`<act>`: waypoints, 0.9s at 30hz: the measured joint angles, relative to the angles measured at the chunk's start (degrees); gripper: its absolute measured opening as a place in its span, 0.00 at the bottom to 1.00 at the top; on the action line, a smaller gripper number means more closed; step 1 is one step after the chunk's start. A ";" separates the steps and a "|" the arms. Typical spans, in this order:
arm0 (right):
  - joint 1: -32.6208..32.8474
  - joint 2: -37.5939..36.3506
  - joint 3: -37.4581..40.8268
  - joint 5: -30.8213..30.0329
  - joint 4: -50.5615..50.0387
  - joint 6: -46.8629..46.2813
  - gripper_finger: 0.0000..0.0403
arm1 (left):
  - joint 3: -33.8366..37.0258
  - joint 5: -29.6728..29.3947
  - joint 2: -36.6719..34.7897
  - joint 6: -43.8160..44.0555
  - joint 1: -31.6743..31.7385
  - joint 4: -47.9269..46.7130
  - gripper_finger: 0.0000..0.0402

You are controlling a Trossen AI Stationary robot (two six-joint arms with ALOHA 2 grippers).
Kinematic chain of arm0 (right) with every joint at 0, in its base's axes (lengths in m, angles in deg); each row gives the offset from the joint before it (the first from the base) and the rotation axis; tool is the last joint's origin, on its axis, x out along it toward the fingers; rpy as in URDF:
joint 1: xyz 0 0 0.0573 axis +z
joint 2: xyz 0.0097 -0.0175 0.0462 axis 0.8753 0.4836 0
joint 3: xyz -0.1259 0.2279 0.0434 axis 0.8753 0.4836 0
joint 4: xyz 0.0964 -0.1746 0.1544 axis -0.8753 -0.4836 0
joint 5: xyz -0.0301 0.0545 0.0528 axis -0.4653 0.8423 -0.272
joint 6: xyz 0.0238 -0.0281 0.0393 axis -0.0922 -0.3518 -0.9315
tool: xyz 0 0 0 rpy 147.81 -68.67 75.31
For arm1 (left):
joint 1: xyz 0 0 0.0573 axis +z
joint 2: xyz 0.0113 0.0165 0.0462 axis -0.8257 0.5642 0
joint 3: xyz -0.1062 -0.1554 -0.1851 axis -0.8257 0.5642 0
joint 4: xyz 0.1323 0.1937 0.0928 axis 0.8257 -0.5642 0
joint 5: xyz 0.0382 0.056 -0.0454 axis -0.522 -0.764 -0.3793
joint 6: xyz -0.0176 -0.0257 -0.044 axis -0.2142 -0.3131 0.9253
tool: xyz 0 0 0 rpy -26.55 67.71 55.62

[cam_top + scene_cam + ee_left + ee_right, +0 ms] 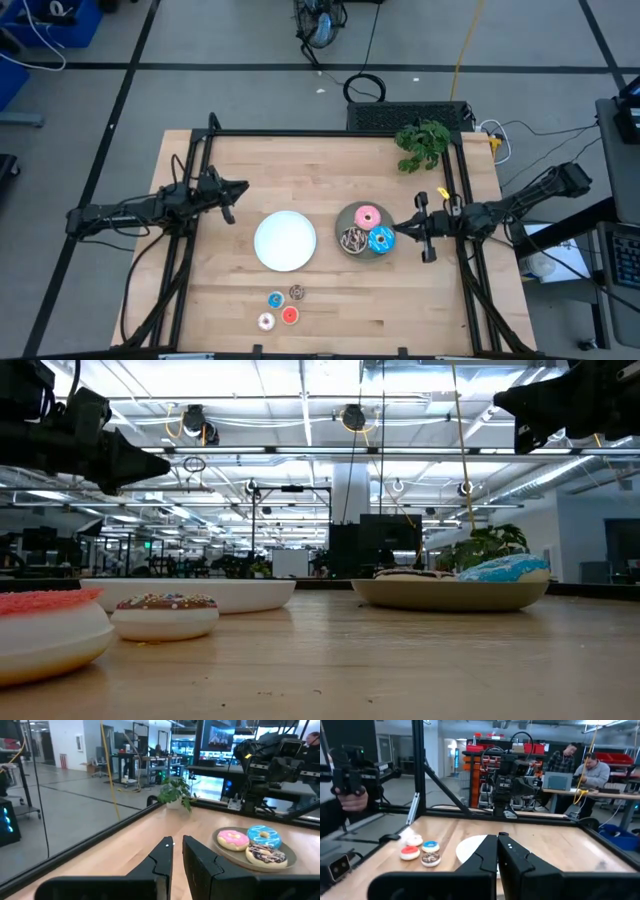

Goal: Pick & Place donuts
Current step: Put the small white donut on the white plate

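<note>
Three larger donuts lie on a grey plate: pink, blue and brown. Four tiny donuts sit on the wood near the front edge: blue, brown, white, red. A white plate lies left of the grey plate with nothing on it. My right gripper hangs shut and level, high above the grey plate's right rim, holding nothing. My left gripper hovers left of the white plate, a narrow gap between its fingers, nothing in it.
A green plant stands at the table's far right corner. A black frame runs along the table's edges. Beyond the table a person's hand holds a controller, and people sit at a bench.
</note>
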 joint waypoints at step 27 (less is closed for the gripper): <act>0.53 0.00 0.00 0.37 2.12 10.45 0.00 | -43.50 -20.91 38.46 8.04 -34.90 -22.13 0.12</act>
